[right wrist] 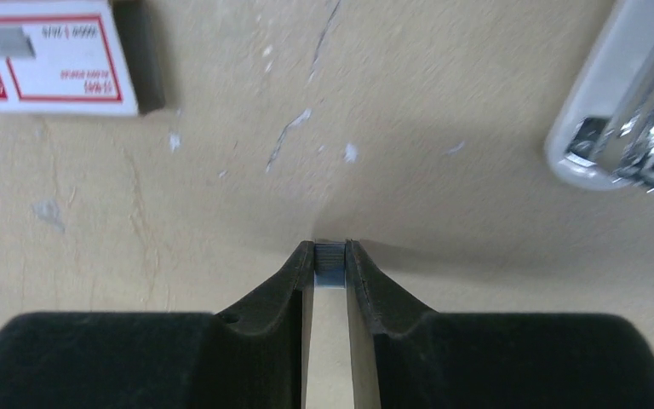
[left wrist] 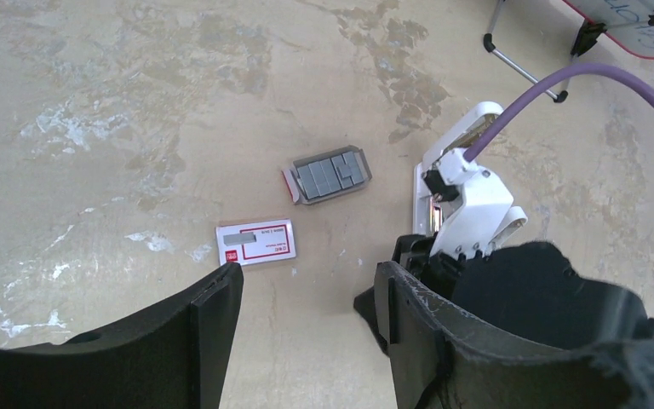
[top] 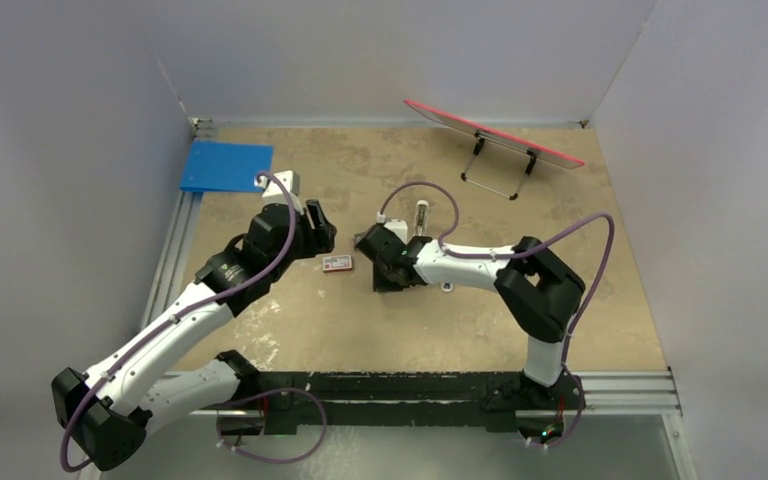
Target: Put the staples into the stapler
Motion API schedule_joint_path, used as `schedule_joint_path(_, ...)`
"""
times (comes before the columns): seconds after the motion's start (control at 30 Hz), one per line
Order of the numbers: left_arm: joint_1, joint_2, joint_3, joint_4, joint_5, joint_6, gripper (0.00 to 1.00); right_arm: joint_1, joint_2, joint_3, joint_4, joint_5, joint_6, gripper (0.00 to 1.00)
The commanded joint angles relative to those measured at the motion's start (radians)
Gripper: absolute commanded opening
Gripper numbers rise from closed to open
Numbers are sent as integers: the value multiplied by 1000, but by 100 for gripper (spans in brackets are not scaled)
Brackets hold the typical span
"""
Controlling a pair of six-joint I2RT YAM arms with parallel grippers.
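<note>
Staples [right wrist: 330,271] sit pinched tight in the right gripper [right wrist: 330,252]; the left gripper [left wrist: 306,281] gapes wide, empty. Loading seemingly remains: the stapler [right wrist: 622,111] lies just beyond.

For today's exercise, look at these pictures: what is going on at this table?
The right gripper has its fingers pinched on a small strip of staples, low over the table. The stapler lies close by with bare metal showing, not yet loaded. The left gripper hovers open and holds nothing, above the red-and-white box and a tray with more grey strips in it.
</note>
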Motion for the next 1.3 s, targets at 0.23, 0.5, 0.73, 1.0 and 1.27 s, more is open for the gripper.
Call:
schedule_joint_path(0.23, 17, -7, 1, 37, 12, -17, 58, 26, 7, 66, -138, 29, 48, 43)
schedule_joint_path(0.5, 24, -9, 1, 38, 11, -14, 58, 26, 63, 117, -184, 16, 40, 42)
schedule_joint_path(0.73, 33, -16, 1, 32, 9, -15, 58, 26, 100, 161, -246, 27, 51, 30)
schedule_joint_path(1.0, 35, -46, -9, 41, 15, -13, 59, 27, 117, 193, -291, 20, 33, 28)
schedule_joint_path(1.27, 37, -47, -9, 41, 26, -10, 59, 27, 134, 205, -304, 14, 52, 25)
